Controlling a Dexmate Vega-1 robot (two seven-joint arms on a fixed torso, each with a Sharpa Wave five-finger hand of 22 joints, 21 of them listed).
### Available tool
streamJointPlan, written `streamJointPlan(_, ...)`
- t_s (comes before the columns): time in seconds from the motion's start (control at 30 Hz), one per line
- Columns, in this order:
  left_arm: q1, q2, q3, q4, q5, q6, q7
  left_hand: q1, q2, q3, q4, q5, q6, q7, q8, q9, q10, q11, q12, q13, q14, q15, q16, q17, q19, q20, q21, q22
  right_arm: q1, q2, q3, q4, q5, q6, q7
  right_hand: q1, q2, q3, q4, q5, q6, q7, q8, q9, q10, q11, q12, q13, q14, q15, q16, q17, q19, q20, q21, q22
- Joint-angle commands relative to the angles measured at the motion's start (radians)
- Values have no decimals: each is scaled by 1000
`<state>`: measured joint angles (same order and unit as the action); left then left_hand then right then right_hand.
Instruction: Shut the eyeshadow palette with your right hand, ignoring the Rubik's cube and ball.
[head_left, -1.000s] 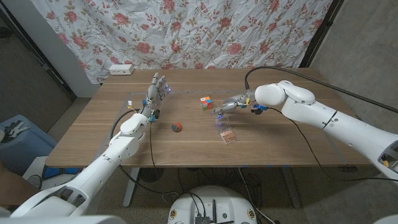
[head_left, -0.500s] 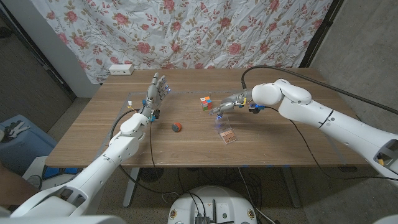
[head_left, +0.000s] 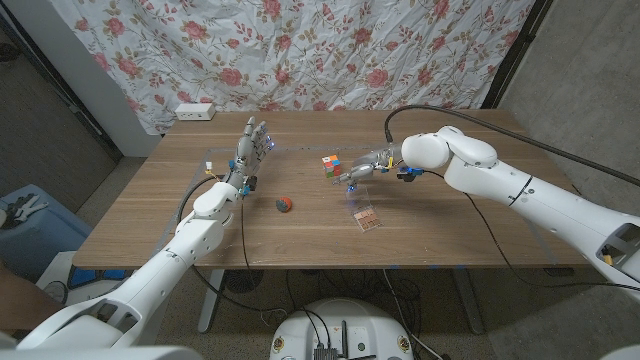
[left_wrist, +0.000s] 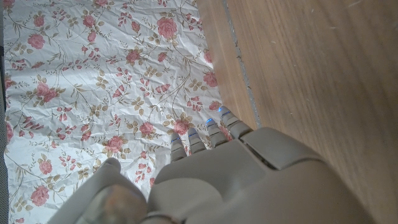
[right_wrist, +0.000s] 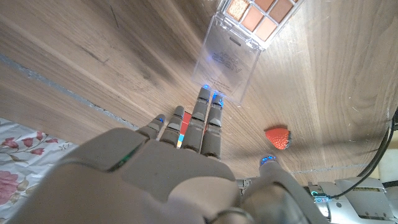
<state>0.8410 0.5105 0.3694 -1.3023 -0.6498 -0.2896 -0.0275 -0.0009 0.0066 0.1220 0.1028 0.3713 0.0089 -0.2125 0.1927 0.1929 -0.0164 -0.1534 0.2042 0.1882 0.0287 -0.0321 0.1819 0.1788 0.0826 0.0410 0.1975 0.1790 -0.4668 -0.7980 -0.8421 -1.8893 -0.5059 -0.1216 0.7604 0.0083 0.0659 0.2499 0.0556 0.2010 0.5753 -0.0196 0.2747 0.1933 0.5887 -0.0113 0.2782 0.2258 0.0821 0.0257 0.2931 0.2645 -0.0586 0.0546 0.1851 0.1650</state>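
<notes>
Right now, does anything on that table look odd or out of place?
Only the eyeshadow palette: it sits open, its clear lid raised, with the colour pans bare. The right hand hovers behind the lid with fingers spread, holding nothing. The cube and ball sit undisturbed. Nothing looks spilled or broken.

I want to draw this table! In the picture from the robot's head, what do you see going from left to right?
Left hand → ball → Rubik's cube → right hand. The eyeshadow palette, open, lies nearer the camera, just below the right hand, so it has no clear place in the line.
</notes>
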Motion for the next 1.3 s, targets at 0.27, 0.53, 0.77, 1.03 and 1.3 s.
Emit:
streamJointPlan(0.27, 0, 0, 0, 1, 0, 1, -2, 6, 8, 10, -2, 3, -1, -7, 6, 4, 1, -7, 5, 4, 5, -25, 7, 5, 7, 1, 4, 4, 11, 12, -10, -1, -47, -4, 13, 2, 20, -6, 13, 7, 58, -7, 20, 8, 63, -4, 24, 20, 51, -7, 26, 0, 11, -5, 7, 4)
streamJointPlan(0.53, 0, 0, 0, 0, 0, 0, 0, 6, 8, 10, -2, 3, -2, -7, 5, 4, 1, -8, 5, 4, 4, -23, 6, 5, 8, 0, 4, 4, 14, 14, -11, -4, -59, -11, 26, 3, 19, -11, 17, 9, 92, -11, 34, 12, 83, -2, 30, 31, 69, -12, 34, -1, 14, -2, 6, 4)
streamJointPlan(0.77, 0, 0, 0, 0, 0, 0, 0, 6, 8, 10, -2, 3, -2, -7, 5, 4, 1, -8, 5, 4, 4, -24, 6, 5, 7, 0, 4, 4, 12, 12, -9, -13, -64, -22, 36, 5, 18, -14, 18, 11, 103, -9, 40, 17, 98, -2, 34, 37, 78, -13, 38, -1, 16, 4, 6, 4)
streamJointPlan(1.03, 0, 0, 0, 0, 0, 1, 0, 6, 8, 10, -2, 3, -3, -7, 5, 4, 1, -6, 5, 4, 4, -23, 6, 5, 8, 1, 4, 4, 6, 8, -3, -27, -67, -30, 37, -2, 15, -21, 26, 13, 122, -5, 48, 19, 105, -1, 35, 43, 84, -13, 41, 0, 17, 6, 5, 4)
streamJointPlan(1.3, 0, 0, 0, 0, 0, 0, 1, 6, 8, 10, -2, 3, -2, -7, 5, 4, 0, -7, 5, 4, 5, -24, 6, 5, 7, 1, 4, 4, 6, 6, -3, -44, -76, -46, 54, -4, 12, -25, 30, 14, 127, -3, 50, 19, 106, -3, 34, 47, 86, -14, 42, 0, 18, 6, 6, 4)
